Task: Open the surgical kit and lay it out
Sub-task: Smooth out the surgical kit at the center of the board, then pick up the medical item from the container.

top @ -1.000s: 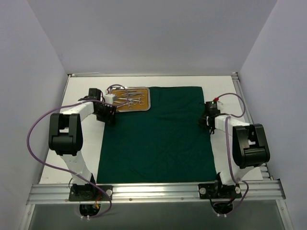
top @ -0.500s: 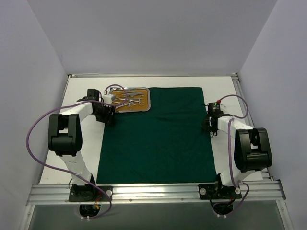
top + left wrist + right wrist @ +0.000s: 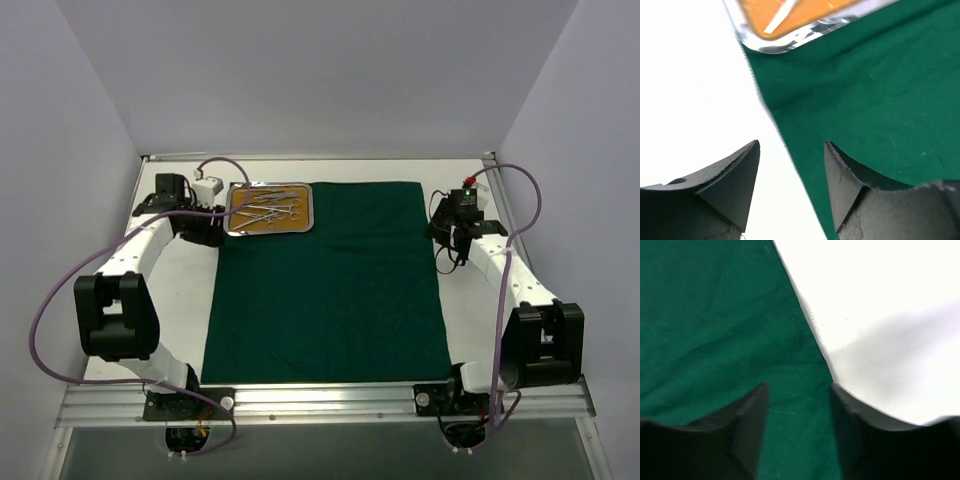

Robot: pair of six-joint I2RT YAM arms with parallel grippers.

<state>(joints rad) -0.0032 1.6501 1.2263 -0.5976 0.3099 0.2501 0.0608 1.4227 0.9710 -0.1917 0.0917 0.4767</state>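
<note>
The dark green cloth wrap (image 3: 330, 280) lay opened flat across the middle of the white table (image 3: 330, 170). Its near edge came close to the aluminium rail (image 3: 330, 402) and its far edge stopped short of the back wall. The steel tray (image 3: 308, 208) sat over the cloth's far left corner, its left side about flush with the cloth's edge. It was orange-brown inside, with the metal instruments (image 3: 268, 205) heaped in it, too small from above to sort clamps from tweezers. Bare table ran in a strip down each side of the cloth, and each arm reached along its own strip with a side wall close outside it. The left gripper (image 3: 208, 232) hung at the cloth's left edge just beside the tray, and the right gripper (image 3: 447, 252) at the right edge opposite. From above I could not read either pair of jaws. The wrist cameras settled it. The left fingers (image 3: 735, 185) stood spread with the hem running between them and the tray's rounded corner just ahead, nothing pinched. The right fingers (image 3: 747, 420) stood apart too, over the right hem, holding nothing.
</note>
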